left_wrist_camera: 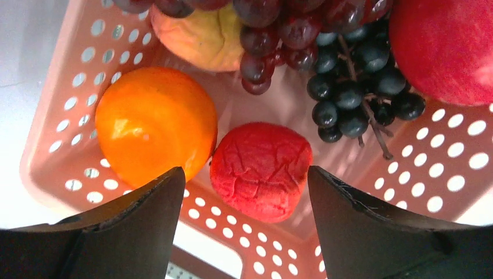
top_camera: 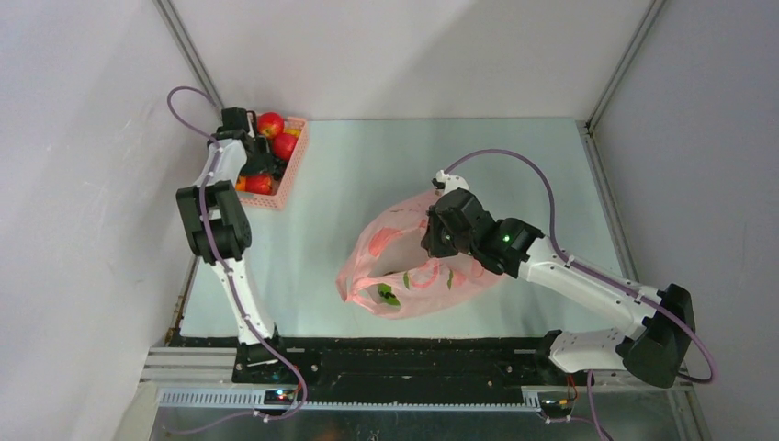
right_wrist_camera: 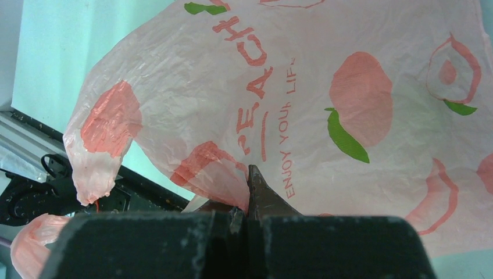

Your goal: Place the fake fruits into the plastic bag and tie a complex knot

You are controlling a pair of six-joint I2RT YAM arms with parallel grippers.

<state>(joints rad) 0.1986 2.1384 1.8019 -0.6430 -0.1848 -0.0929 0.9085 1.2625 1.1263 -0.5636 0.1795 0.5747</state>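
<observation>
While our right gripper (right_wrist_camera: 251, 192) is pressed together on a fold of the bag (right_wrist_camera: 372, 145), lifting its thin, soft film near the middle of the table (top_camera: 349, 184), our left gripper (left_wrist_camera: 245, 177) hangs spread over the basket (left_wrist_camera: 64, 133) in the far left corner. Between its jaws lies a red fruit (left_wrist_camera: 260, 170), touching an orange (left_wrist_camera: 154, 122), with grapes (left_wrist_camera: 349, 93) near. We judge this fruit light, stiff and slightly rough, so we should grip it across its middle.
</observation>
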